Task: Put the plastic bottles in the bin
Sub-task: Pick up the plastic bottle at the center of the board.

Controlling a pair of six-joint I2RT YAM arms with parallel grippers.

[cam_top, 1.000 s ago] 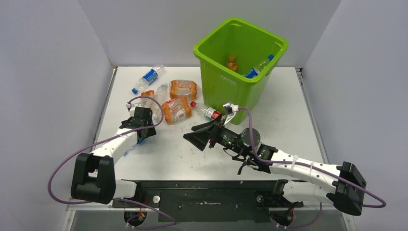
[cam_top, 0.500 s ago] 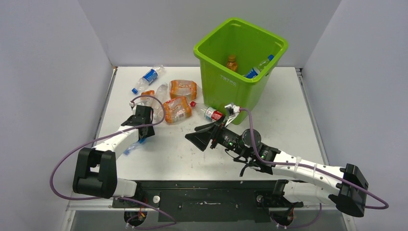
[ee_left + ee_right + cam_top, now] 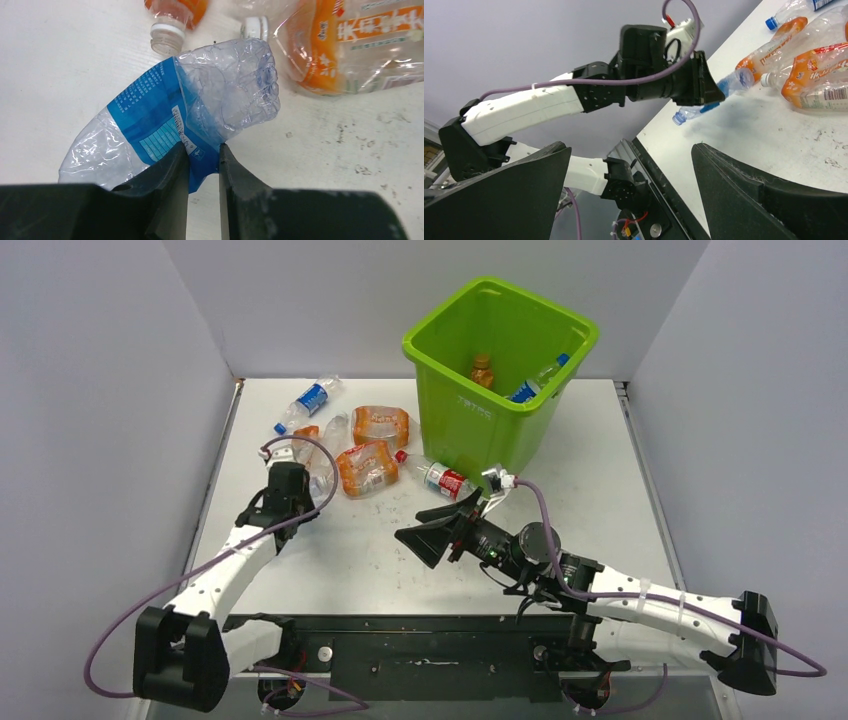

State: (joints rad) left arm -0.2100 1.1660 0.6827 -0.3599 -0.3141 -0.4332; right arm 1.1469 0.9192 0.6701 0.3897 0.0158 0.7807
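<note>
Left wrist view puts the left tool [image 3: 202, 156] nearest. Its two flat black fingers are clenched on the blue-labelled bottle [image 3: 200, 100], pinching the edge of the thin blue label on a clear, crushed, crinkled body. The bottle runs aslant past the fingertips. Whether it rests on the surface [image 3: 600, 460] or hangs just above it, I cannot tell.

To the right, near the middle of the surface, the right tool [image 3: 432, 528] is released. Its broad, wedge-shaped black fingers are spread wide with nothing between them, and it points left, well apart from the gripped bottle. Bare, scuffed white surface lies between the two tools.

Just beyond the left tool lies a cluster: a squat, ribbed orange-labelled bottle [image 3: 367, 468], a second orange bottle [image 3: 381, 424] farther back, and slimmer clear and orange ones beside them. A red-labelled bottle [image 3: 435, 476] lies against the foot of the bin [image 3: 480, 430]. Far left, a blue-capped bottle [image 3: 310, 398] lies alone near the corner.

The bin is smooth lime-green plastic, square, tapering downward under a thick rolled rim, and stands at the far middle. Inside it are an amber bottle [image 3: 483, 370] and a blue-labelled one. Open surface stretches to its right, and plain grey walls [image 3: 100, 390] close the left, right and far edges.
</note>
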